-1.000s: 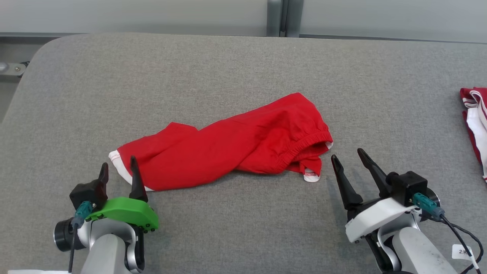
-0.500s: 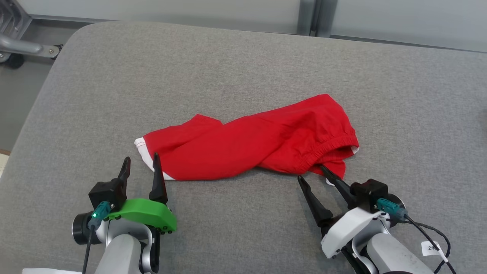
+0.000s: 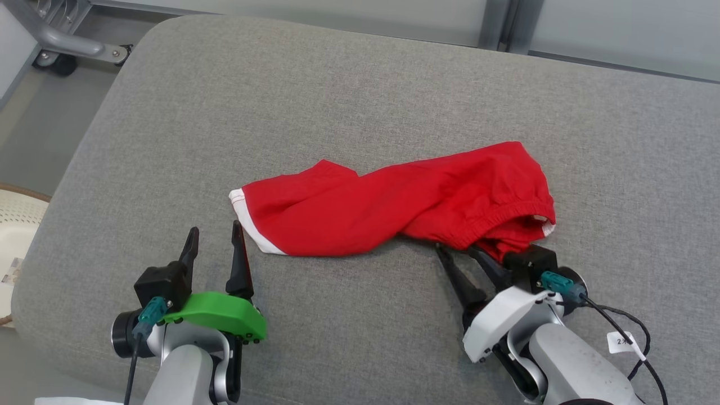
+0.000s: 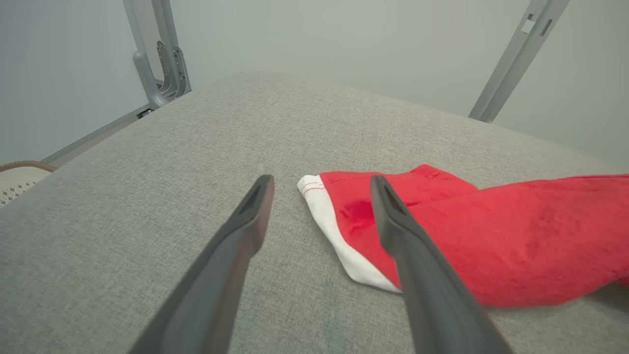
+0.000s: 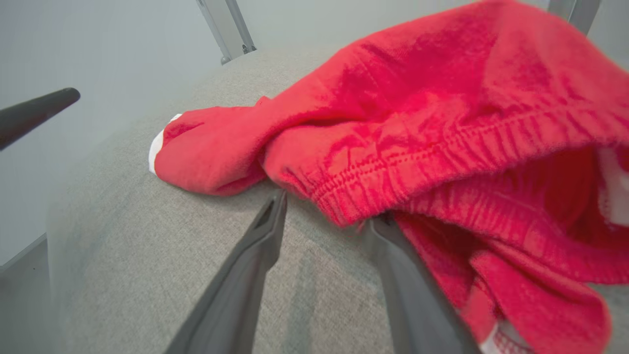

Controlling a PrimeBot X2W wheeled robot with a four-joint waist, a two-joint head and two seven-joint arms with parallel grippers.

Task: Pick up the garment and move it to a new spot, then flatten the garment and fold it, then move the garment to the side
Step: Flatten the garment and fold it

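Observation:
The garment (image 3: 394, 202) is a pair of red shorts with white hems, lying twisted across the grey table. My left gripper (image 3: 215, 228) stands open just left of the white-trimmed leg hem (image 4: 327, 221), not touching it. My right gripper (image 3: 455, 248) is at the elastic waistband (image 5: 393, 172) on the garment's right end. Its jaws are apart; the waistband's edge drapes over the right finger's tip, and the left finger (image 5: 255, 246) rests on bare table beside the cloth. The right gripper (image 5: 328, 210) holds nothing firmly.
The padded grey table (image 3: 337, 84) has a rounded corner and edge at the left. Past that edge are a pale woven basket (image 3: 17, 225) and a wheeled metal frame (image 3: 62, 45). The left gripper's dark finger (image 5: 39, 115) shows in the right wrist view.
The head camera has swung, shifting the whole picture. My right gripper has moved left and forward to the waistband, and its jaws have narrowed a little. The left gripper stays open by the hem.

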